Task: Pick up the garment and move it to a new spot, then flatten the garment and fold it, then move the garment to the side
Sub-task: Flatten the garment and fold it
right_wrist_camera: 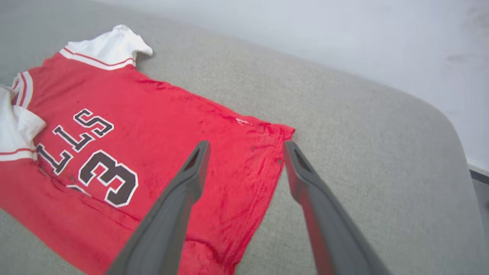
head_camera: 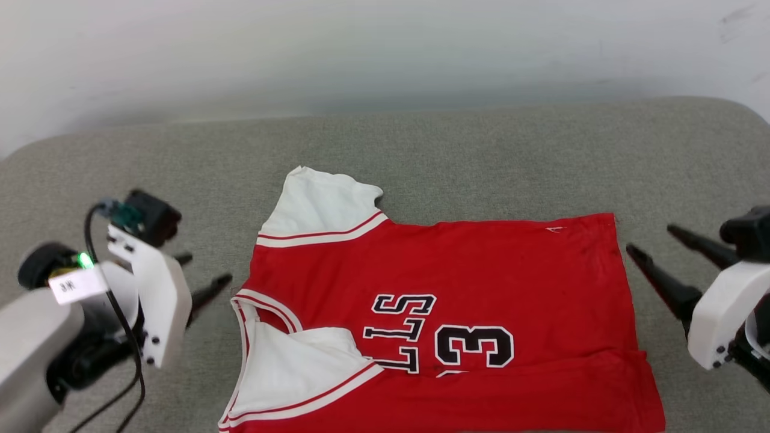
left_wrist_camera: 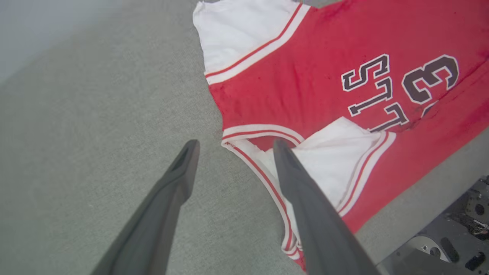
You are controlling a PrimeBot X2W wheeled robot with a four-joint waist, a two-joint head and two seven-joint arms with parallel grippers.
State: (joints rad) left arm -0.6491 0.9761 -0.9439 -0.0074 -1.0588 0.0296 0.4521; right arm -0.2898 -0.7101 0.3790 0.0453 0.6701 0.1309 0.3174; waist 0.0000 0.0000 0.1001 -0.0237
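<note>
The red shirt, lying by the near edge of the bench about midway along it, carries black, white-outlined print on its chest. The print shows the letters "LLS", which end at the edge of a folded-over white sleeve that hides anything before them, and just beside them a large number "3", with a scrap of further print at a fold next to it that cannot be read. A small white tag on the left arm, over the bench's left end, bears a few dark marks too small to read.
</note>
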